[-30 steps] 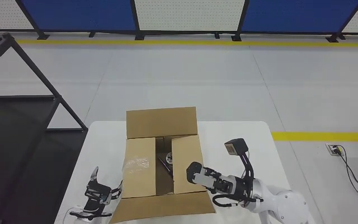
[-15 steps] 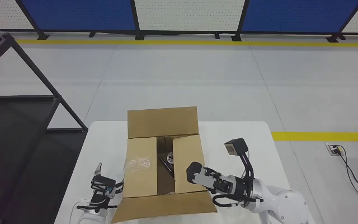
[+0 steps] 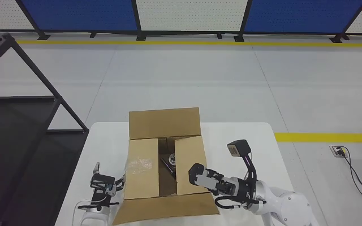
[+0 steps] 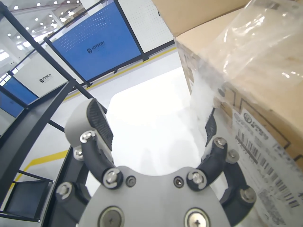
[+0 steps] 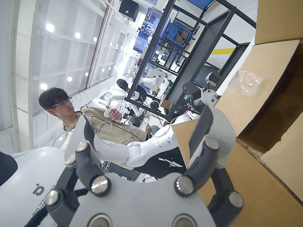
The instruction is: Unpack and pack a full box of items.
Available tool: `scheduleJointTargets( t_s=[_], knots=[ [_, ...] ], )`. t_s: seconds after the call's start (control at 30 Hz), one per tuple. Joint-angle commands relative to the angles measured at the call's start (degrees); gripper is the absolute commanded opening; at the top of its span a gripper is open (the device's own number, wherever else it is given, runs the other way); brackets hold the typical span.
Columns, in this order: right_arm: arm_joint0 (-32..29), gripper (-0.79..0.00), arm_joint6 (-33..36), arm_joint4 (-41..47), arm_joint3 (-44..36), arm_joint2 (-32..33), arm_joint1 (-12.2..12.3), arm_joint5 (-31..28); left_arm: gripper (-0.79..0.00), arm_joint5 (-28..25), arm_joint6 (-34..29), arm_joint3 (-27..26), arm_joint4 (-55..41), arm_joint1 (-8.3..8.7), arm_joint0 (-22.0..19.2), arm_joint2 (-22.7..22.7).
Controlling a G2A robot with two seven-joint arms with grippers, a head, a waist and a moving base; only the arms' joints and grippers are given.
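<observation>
Desk [image 3: 237, 135], white, carrying one cardboard box [image 3: 189, 206] — stiff walls, bendy flaps, weight unknown to us; we judge the flap edges the best hold. Clear plastic bag [image 3: 138, 165] draped over the left flap: light, limp, slippery. Left gripper [image 4: 153, 121] spread beside the box wall, near the film; right gripper [image 5: 144, 128] spread, over the right flap, nothing pinched. Contents [image 3: 168, 161] — dark, mostly hidden under the flaps.
</observation>
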Motion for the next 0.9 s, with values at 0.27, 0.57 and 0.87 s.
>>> scheduleJointTargets(
  t_s=[0.27,0.57,0.87],
  knots=[
    [0.0,0.000,0.0,0.0,0.0,0.0,0.0,0.0,0.000,7.8,1.8,2.4,-0.6,-1.43,-1.2,1.8],
    [0.0,0.000,0.0,0.0,0.0,0.0,0.0,0.0,-0.062,5.7,0.7,3.3,0.6,-1.94,-2.9,2.3],
    [0.0,0.000,0.0,0.0,0.0,0.0,0.0,0.0,-0.579,5.5,1.1,3.4,0.7,-2.39,-2.6,1.9]
  ],
)
